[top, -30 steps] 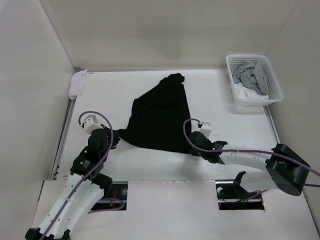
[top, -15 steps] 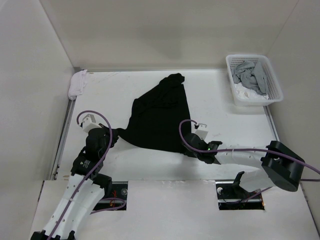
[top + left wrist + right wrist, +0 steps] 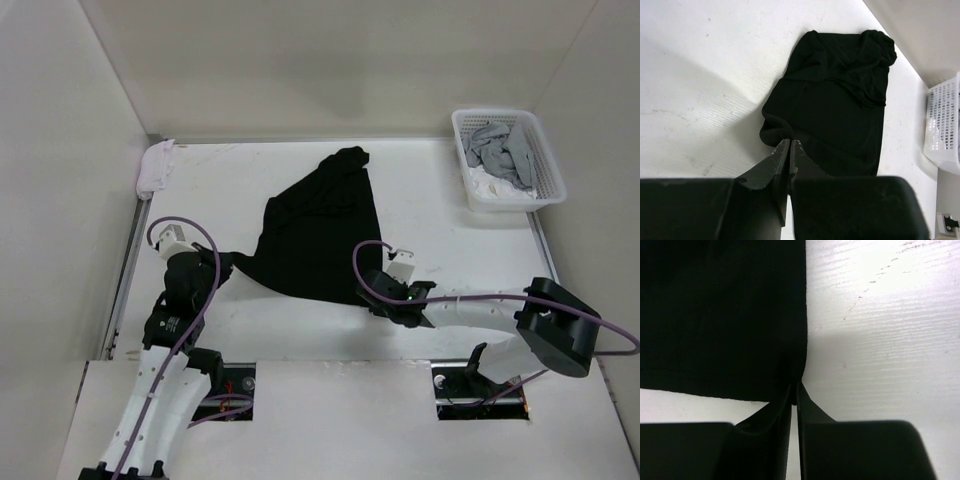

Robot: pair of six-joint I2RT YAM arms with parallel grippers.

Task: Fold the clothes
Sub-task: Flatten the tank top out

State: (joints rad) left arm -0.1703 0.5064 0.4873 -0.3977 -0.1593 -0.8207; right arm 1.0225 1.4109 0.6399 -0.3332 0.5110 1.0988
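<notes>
top external view, item one: clothes (image 3: 318,232), a black shorts-like garment spread on the table (image 3: 230,190) about midway across. the narrow bunched end lies toward the far side and the broad hem toward the arms.
item two: left gripper (image 3: 224,263), jaws pressed together on the near-left hem corner. its wrist view shows fabric running into the tips.
item three: right gripper (image 3: 370,298), jaws drawn nearly together, pinching the near-right corner.
also present: basket (image 3: 508,185) holding grey and white garments (image 3: 495,145), far right; white cloth (image 3: 157,168), far left.
handling note, a judgement: the step in hand is securing both hem corners. lift them together and level, then carry the hem toward the far end, keeping the fabric taut between the grippers. the right pinch looks shallow and may slip.
</notes>
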